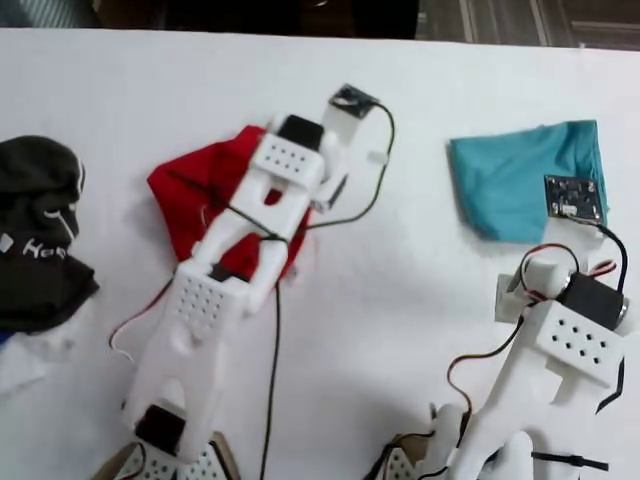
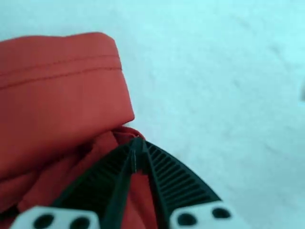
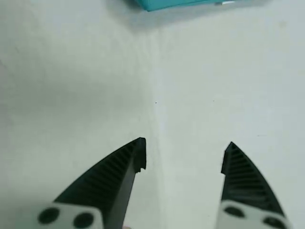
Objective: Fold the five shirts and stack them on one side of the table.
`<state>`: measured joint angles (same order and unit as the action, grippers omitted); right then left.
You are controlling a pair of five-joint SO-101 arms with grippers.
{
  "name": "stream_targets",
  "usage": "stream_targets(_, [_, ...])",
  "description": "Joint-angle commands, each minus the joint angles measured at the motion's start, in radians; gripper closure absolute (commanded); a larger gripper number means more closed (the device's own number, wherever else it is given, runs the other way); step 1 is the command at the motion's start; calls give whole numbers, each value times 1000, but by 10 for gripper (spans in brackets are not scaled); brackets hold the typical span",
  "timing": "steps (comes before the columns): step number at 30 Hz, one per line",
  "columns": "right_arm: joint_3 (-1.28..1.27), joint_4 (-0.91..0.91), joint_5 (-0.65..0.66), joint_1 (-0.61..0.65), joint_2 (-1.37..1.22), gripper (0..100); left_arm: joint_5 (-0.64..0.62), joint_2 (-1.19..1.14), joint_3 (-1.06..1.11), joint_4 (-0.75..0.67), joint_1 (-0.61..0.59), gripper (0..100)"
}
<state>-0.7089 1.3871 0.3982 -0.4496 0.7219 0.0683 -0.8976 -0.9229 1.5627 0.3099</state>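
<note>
The left claw is pressed together, its two black ribbed fingers meeting at the tips and pinching a fold of the red shirt. Red cloth shows in the narrow slit between the fingers, and a stitched hem runs across the flatter layer just beyond them. The shirt is bunched around the claw, with bare white worktop right beside its edge.

In the high view the left arm stretches from 7 o'clock towards the middle and lies over the red shirt. The shirt sits crumpled at about 10 o'clock on the worktop.

The right claw is spread wide, its fingers well apart with only bare worktop between them. The edge of the teal shirt lies farther out, ahead of the tips and not touching them.

In the high view the right arm stands at 4 o'clock, and the teal shirt lies roughly folded at 2 o'clock, just beyond the arm's wrist. A black shirt with pale print is heaped at 9 o'clock by the worktop's edge, well apart from the red one.
</note>
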Motion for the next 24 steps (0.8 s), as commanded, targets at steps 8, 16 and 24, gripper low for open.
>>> stream_targets(8, [3, 2, 5, -7, 21, 740, -8, 17, -2, 49, 8, 872])
stream_targets(16, [3, 1, 5, -4, 21, 740, -31, 14, 41, 68, 9, 768])
stream_targets(24, [3, 1, 5, -4, 21, 740, -31, -29, 61, 46, 0, 770])
